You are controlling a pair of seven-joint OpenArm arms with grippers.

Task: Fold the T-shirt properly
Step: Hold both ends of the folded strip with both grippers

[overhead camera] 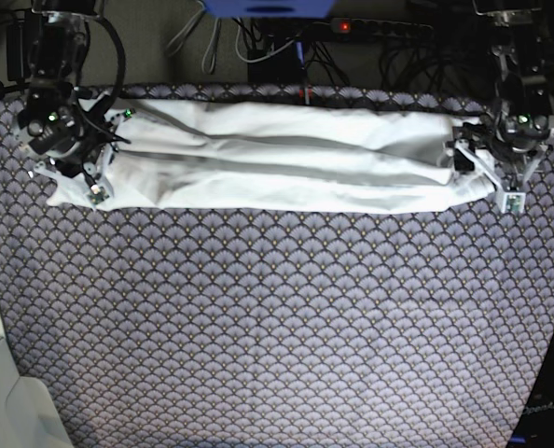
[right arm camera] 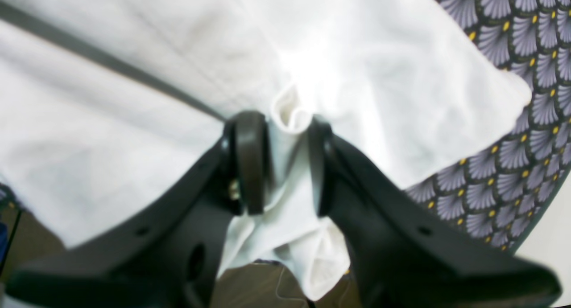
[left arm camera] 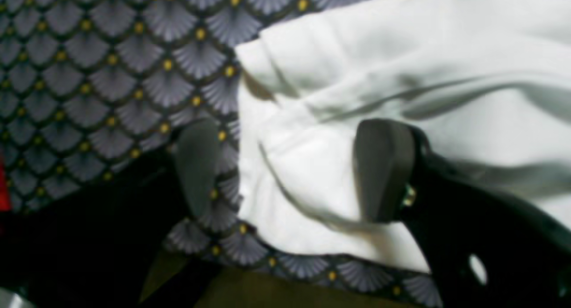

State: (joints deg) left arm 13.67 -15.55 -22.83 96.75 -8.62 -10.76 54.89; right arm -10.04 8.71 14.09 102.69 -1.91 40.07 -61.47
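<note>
One T-shirt (overhead camera: 286,159) lies on the bench (overhead camera: 277,327), folded lengthwise into a long white band that runs across the upper part of the base view, from near the left edge to near the right edge. It is the only garment in sight. The bench is covered by a single cloth printed with grey-violet fan shapes and small yellow dots.

Two arms are present, one at each end of the band. The right gripper (right arm camera: 283,165) sits at the upper left of the base view. In the right wrist view its two fingers (right arm camera: 250,161) stand close together with a bunched fold of the T-shirt (right arm camera: 134,121) pinched between them; cloth spills out below the fingers at the bottom centre of that frame.

The left gripper (left arm camera: 290,170) sits at the upper right of the base view. In the left wrist view its two fingers are spread wide: one pad (left arm camera: 383,170) rests over the white cloth (left arm camera: 401,67), the other (left arm camera: 198,165) hangs over the patterned bench cover just beside the shirt's edge. The shirt's edge lies between them, not clamped.
</note>
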